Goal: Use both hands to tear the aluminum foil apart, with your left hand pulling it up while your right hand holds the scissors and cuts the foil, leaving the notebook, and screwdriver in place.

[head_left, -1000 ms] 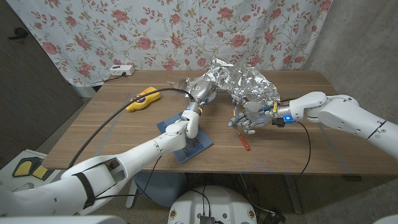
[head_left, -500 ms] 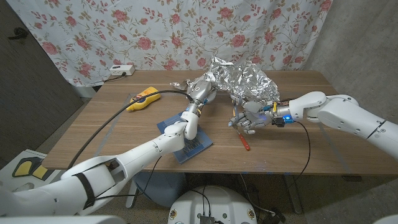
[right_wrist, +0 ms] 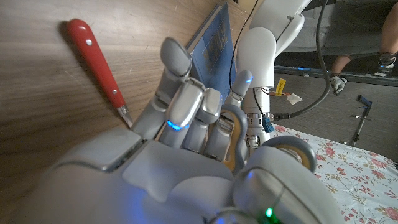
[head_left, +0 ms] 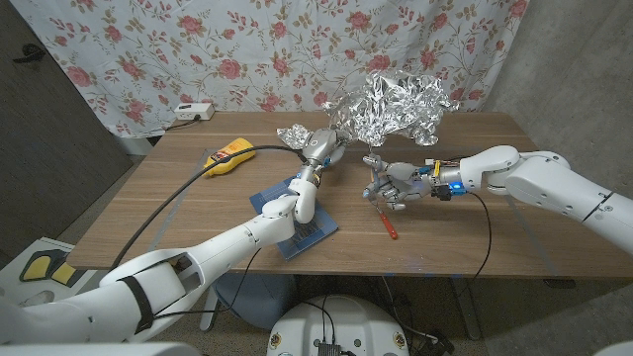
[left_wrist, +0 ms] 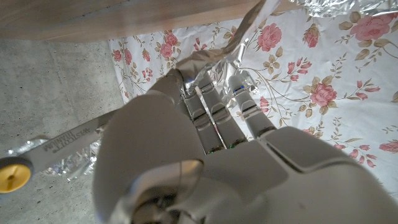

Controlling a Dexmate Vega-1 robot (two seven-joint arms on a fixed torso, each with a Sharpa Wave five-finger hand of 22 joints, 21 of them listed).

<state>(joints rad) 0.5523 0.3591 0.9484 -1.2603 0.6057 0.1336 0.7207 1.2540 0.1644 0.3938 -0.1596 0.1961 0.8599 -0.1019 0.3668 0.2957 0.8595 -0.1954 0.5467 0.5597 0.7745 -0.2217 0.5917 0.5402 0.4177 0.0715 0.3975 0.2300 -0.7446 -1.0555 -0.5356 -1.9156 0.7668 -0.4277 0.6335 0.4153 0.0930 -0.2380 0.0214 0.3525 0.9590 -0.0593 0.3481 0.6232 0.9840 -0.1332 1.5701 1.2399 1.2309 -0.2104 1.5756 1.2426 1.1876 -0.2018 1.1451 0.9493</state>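
My left hand had its fingers closed on the big sheet of foil, held just above the table; in the left wrist view the fingers pinched a strip of it. My right hand was wrapped around the scissors, fingers through the handle loops in the right wrist view (whether the blades were apart I could not tell).

The change from a second earlier was plain: the big crumpled sheet, which had lain bunched on the table against both hands, now hung raised above the table in front of the curtain, still held in my left hand. I judged the foil was still in one piece, so the cut looked unfinished.

Counting outward: one sheet of foil, one pair of scissors, one blue notebook under my left forearm, one red-handled screwdriver just beside the right hand, one yellow tool farther left, and one white box at the back. Notebook and screwdriver sat where they had been.
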